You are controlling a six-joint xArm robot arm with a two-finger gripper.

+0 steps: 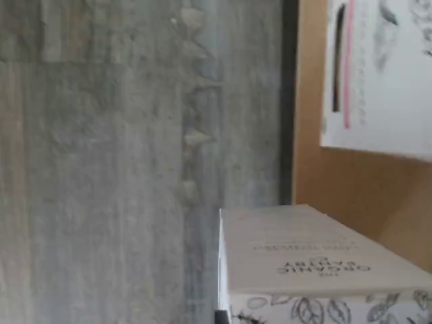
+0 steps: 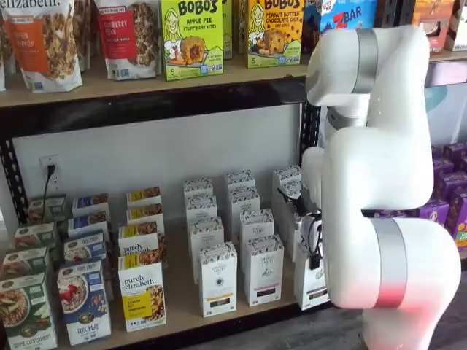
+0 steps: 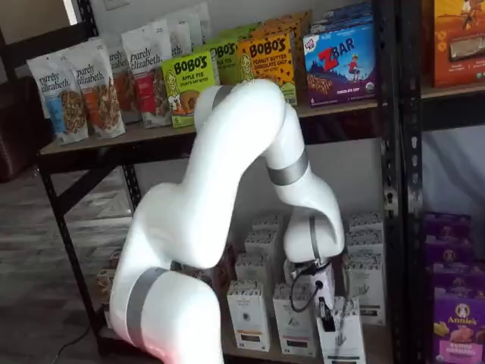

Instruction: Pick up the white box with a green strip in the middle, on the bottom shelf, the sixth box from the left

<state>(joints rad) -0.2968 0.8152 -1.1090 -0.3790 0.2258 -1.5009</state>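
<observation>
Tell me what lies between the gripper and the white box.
Nothing: in both shelf views the gripper reaches the white box, a black finger overlapping its front, with no other box between.

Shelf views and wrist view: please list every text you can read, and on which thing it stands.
"BOBO'S APPLE PIE": green box on the upper shelf.
"BOBO'S PEANUT BUTTER CHOCOLATE CHIP": orange box beside it.
"ZBAR": blue box.
"purely elizabeth": granola bags, also the yellow-labelled box on the bottom shelf.
"Annie's": purple box.
"ORGANIC", upside down: the white box in the wrist view; its other print is too blurred.
Small print elsewhere: unreadable.
</observation>
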